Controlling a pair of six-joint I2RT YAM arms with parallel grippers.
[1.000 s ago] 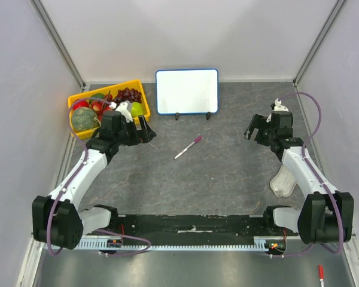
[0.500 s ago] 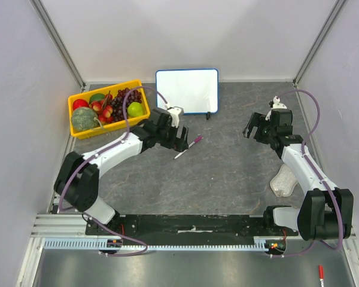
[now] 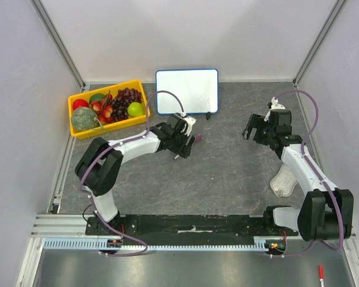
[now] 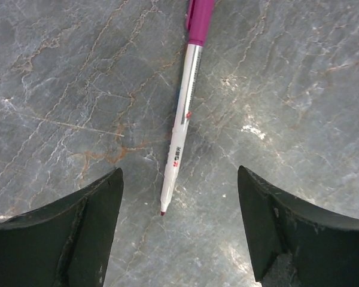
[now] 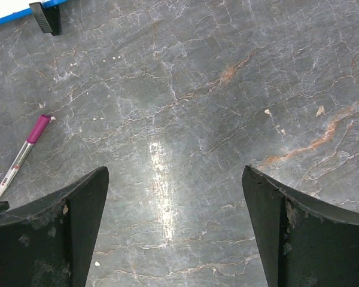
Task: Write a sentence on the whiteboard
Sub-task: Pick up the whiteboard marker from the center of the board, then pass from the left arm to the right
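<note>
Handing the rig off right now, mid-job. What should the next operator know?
Left pincer: open, low over the marker, one finger on either side, not touching it.
Right pincer: open, holding nothing, above the table on the right.
Whiteboard: upright at the back, blank.
Done: nothing written; marker not yet gripped.
To do: close on the marker, lift it, write the sentence.

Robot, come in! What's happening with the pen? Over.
Left fingers open above pen. Right fingers open, empty. Whiteboard blank. Nothing blocking pen.
</note>
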